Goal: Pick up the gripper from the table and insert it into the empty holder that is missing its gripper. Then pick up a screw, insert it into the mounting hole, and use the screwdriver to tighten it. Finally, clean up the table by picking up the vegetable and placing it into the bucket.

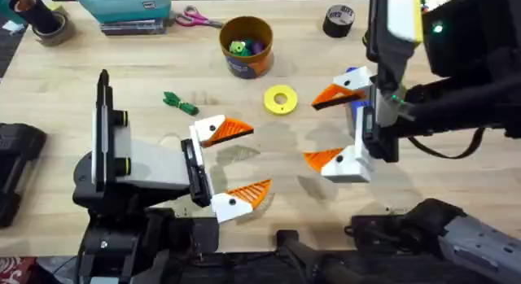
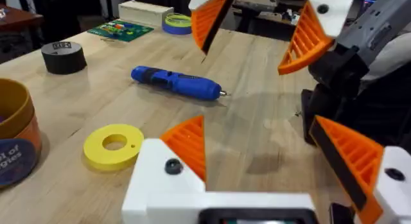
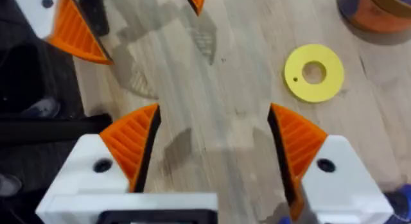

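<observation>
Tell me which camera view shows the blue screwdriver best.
The left wrist view: the screwdriver lies there whole on the table, silver tip and all, beyond the yellow disc. In the overhead view the right arm covers most of it, leaving a blue sliver. The right wrist view shows a blue bit at its edge, unidentifiable.

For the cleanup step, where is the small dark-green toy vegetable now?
In the overhead view, the small dark-green toy vegetable lies on the wooden table, left of the flat yellow disc, below-left of the orange bucket.
</observation>
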Robot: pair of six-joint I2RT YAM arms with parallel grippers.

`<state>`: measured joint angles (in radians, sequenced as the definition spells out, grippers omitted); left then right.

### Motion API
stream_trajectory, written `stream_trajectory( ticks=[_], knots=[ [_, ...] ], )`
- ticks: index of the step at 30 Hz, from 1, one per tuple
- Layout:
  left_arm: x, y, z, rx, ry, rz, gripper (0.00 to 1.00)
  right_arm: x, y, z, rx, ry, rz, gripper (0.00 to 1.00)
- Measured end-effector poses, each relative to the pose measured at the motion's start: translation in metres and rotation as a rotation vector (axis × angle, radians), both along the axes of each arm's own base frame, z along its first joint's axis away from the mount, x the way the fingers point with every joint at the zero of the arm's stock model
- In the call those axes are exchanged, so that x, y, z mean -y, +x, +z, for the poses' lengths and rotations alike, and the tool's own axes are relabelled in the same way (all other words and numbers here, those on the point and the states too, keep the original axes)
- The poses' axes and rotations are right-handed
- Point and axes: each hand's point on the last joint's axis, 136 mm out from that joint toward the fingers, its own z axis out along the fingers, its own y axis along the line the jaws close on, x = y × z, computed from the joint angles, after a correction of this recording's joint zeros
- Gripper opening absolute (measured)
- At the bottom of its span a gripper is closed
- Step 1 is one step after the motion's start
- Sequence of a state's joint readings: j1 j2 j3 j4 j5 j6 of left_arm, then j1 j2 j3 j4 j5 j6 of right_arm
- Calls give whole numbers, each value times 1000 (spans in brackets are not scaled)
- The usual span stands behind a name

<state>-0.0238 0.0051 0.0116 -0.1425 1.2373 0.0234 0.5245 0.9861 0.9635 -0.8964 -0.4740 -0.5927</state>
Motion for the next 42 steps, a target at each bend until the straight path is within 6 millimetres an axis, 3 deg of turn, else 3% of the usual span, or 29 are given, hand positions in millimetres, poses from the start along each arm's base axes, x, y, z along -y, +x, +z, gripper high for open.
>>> stream_trajectory(
  ticks=[24, 25, 26, 30, 31, 37, 39, 42],
  knots=[
    [0, 0, 0, 0, 0, 0, 985, -7, 0, 6, 20, 42, 43, 998],
    [0, 0, 0, 1, 0, 0, 912, -7, 0, 6, 20, 42, 43, 998],
    [0, 0, 0, 3, 1, 0, 778, -7, 0, 6, 20, 42, 43, 998],
    [0, 0, 0, 3, 1, 0, 129, -7, 0, 6, 21, 42, 43, 998],
    [0, 0, 0, 9, 3, 0, 39, -7, 0, 6, 20, 42, 43, 998],
    [0, 0, 0, 8, 2, 0, 14, -7, 6, 8, 25, 50, 10, 998],
    [0, 0, 0, 7, 2, 0, 13, -3, 19, 9, 22, 46, -90, 998],
    [0, 0, 0, 7, 2, 0, 13, 20, 41, 6, -41, 1, -365, 998]
  ],
)
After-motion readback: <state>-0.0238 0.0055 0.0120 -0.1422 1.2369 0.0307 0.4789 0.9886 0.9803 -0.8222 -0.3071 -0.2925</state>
